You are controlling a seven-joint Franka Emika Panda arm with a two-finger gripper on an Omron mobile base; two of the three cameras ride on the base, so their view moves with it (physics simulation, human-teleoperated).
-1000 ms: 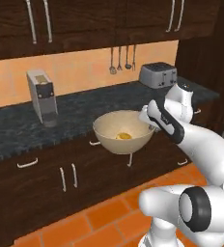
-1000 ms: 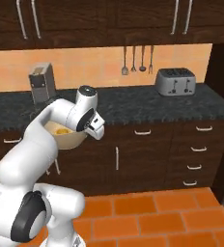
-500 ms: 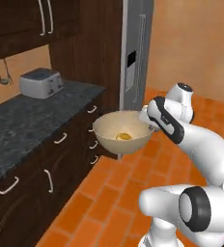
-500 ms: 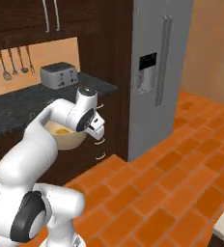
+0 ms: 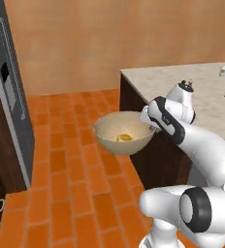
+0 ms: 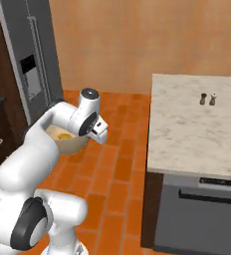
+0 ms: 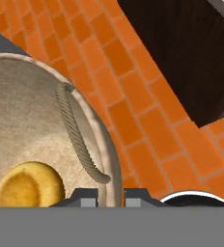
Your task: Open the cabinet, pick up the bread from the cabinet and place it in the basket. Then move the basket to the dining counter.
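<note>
The basket is a wide tan bowl held in the air over the orange brick floor. My gripper is shut on its right rim. The bread, a small golden lump, lies inside it. In the hand view the basket's rim runs down between my two fingertips, a rope handle lies along it, and the bread rests at the lower left. The right base view shows the basket with the bread behind my arm. The dining counter, pale marble on a dark base, stands just right of the basket.
A steel fridge stands at the left, also in the right base view. Two small shakers stand on the dining counter. A dark appliance front sits under its near end. Open brick floor lies between fridge and counter.
The whole picture has swung: the base has turned from the dark worktop and toaster, past the fridge, to the dining counter. The basket with the bread stays in the same grip.
</note>
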